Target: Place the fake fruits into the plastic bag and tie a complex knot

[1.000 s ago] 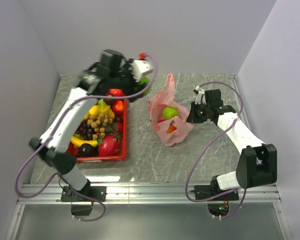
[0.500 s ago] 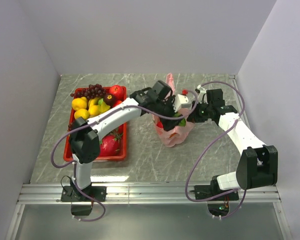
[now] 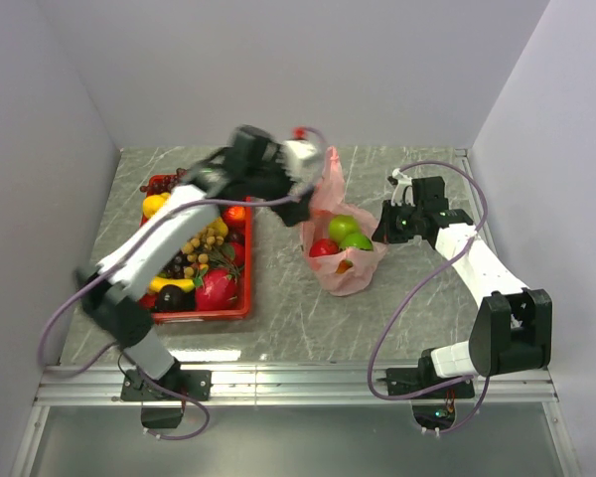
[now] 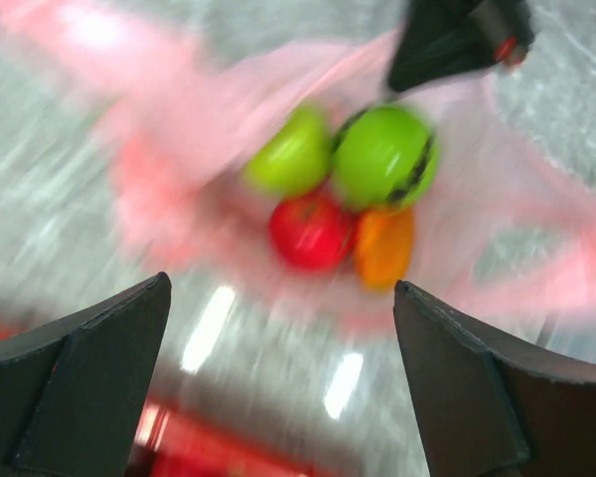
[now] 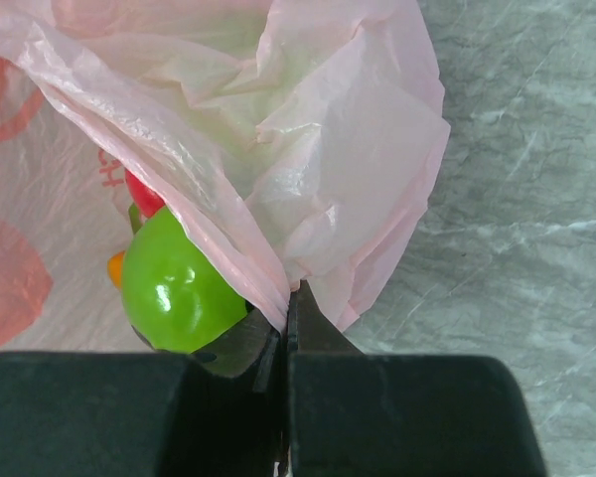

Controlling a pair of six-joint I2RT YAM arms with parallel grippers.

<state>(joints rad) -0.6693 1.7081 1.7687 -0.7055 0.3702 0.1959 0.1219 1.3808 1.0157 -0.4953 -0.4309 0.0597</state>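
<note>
Step in hand, as judged: filling, not tying. The left hand [image 4: 283, 288] is hanging released, jaws standing wide with nothing between them, above and at about 10 o'clock of the bag [image 3: 350, 273]; its wrist view is blurring, so finer detail cannot be told. The right hand [image 5: 286, 323] is clenching a fold of the bag's rim at the 3 o'clock side, holding the mouth open. The bag is sitting on the desk [image 3: 298, 313] a little right of centre. Inside it two green apples [image 4: 293, 157], a red apple [image 4: 311, 231] and an orange fruit [image 4: 385, 245] are lying against one another. Many more fruits [image 3: 194, 243] are waiting in the red tray [image 3: 204, 315] at 9 o'clock of the bag, and no film is being gathered, so the knot is not yet begun. The next move probably calls for the left hand going to 9 o'clock and coming down over the tray's raised rim onto one fruit, while the right hand is holding the mouth. Room: bare desk is lying between tray and bag and at 6 o'clock. The tray is sitting near the left wall [image 3: 40, 149], the bag's free handle [image 3: 338, 169] is standing up at 12 o'clock, and the right arm is filling the 3 o'clock side. An approach from above, at 9 to 10 o'clock, is looking clearest.
</note>
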